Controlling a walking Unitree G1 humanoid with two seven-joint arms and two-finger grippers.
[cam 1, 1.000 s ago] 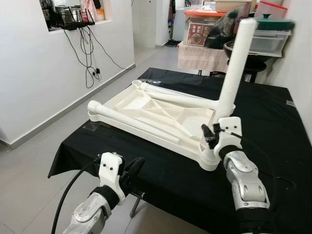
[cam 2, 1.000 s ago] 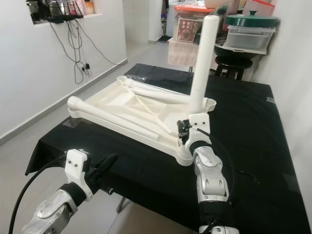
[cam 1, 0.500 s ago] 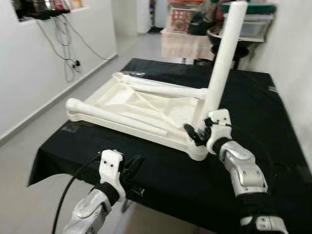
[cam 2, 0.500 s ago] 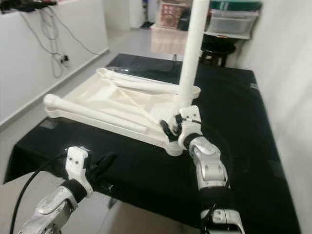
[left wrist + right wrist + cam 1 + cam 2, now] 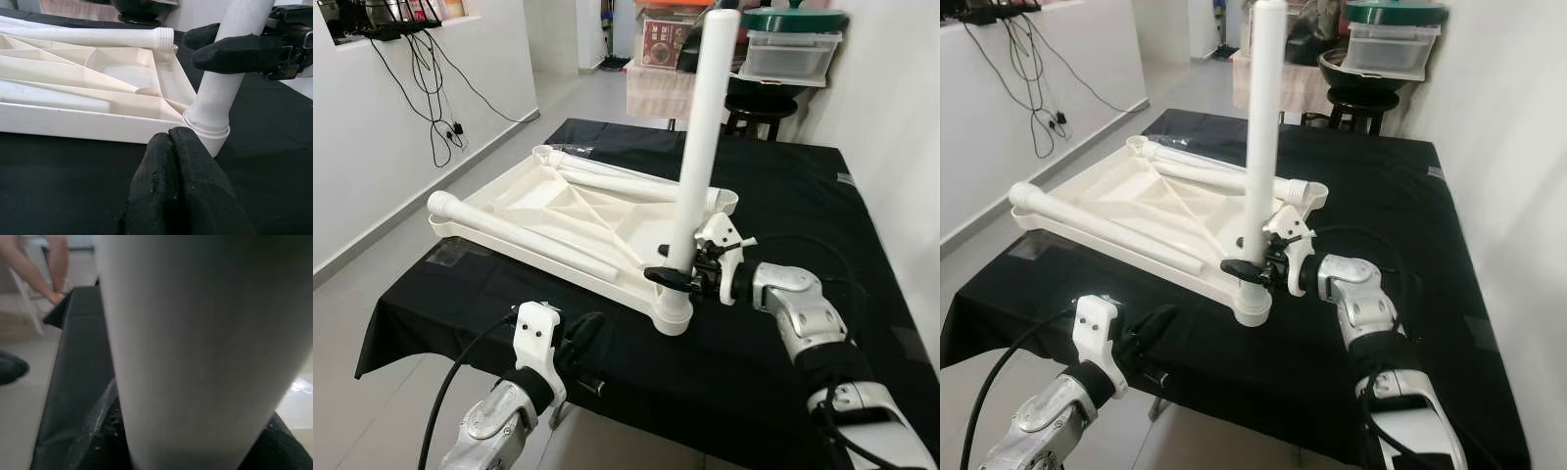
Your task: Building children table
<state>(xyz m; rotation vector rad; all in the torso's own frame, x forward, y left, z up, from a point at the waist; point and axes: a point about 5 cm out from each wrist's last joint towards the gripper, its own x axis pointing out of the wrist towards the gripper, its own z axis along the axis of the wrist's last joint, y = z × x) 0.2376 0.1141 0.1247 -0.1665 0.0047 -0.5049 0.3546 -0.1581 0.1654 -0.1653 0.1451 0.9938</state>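
**Upright leg gripped at corner of upturned kids' tabletop**

We see a table [image 5: 783, 186] w/ a black cloth, and on it the white plastic tabletop [image 5: 558, 211] lying underside up, ribs showing. One white leg [image 5: 702, 147] stands upright in the near corner socket [image 5: 674, 315], the corner closest to the robot's right side. Our right gripper [image 5: 677, 276] comes in from the right & is clamped on that leg low down, just above the socket; one black finger [image 5: 230, 49] wraps across the front of the tube in the left wrist view. Right wrist view: the leg blurred, v. close, so the socket joint itself can't be made out there.

Our left gripper [image 5: 579, 338] hangs off the near table edge, apart from the tabletop, fingers [image 5: 181, 181] pressed together on nothing.

Around: three more loose legs lie inside the tray-like underside — one [image 5: 524, 235] along the near long side, two [image 5: 617, 181] along the far side, one w/ its threaded end near the far right corner. They sit between the ribs, touching the tabletop.

Beyond the table: a stool [image 5: 759, 106], clear lidded storage boxes [image 5: 783, 54], a green lid [image 5: 793, 20] on top; contents too small to tell. Left wall: a ledge w/ black cables [image 5: 435, 93] dangling down. Right wrist view also catches a person's forearm [image 5: 29, 269] near a table corner, blurred, cut off at frame edge.
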